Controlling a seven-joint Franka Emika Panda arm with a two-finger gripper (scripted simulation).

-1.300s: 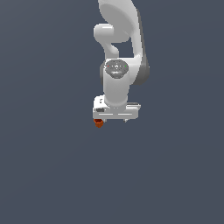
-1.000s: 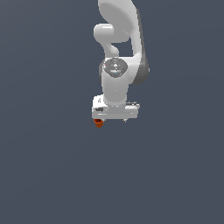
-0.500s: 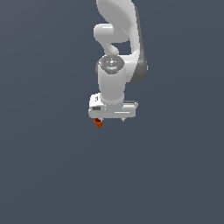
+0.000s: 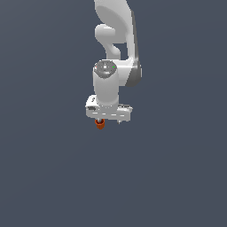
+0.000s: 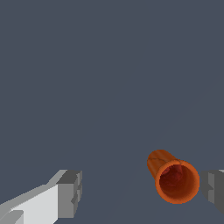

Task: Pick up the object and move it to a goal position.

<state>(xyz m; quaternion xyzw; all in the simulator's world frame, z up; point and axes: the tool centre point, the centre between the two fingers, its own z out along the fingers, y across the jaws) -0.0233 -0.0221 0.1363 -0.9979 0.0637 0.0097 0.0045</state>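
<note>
The object (image 4: 100, 125) is a tiny orange-red tapered cup. In the exterior view it sits just under the left end of the white gripper (image 4: 109, 121), which points down from the arm. In the wrist view the cup (image 5: 174, 178) lies between the two grey fingertips with its open mouth toward the camera. It is very near one fingertip (image 5: 214, 187) and far from the other fingertip (image 5: 69, 192). I cannot tell whether it touches the near one. The gripper (image 5: 140, 189) is open, with a wide gap between the fingers.
Around the cup there is only a plain dark grey-blue ground (image 4: 177, 177). The white arm (image 4: 116, 53) rises above the gripper toward the top of the exterior view.
The gripper and wrist have shifted a little toward the exterior view's left. The cup has stayed where it was. The fingers are still apart.
</note>
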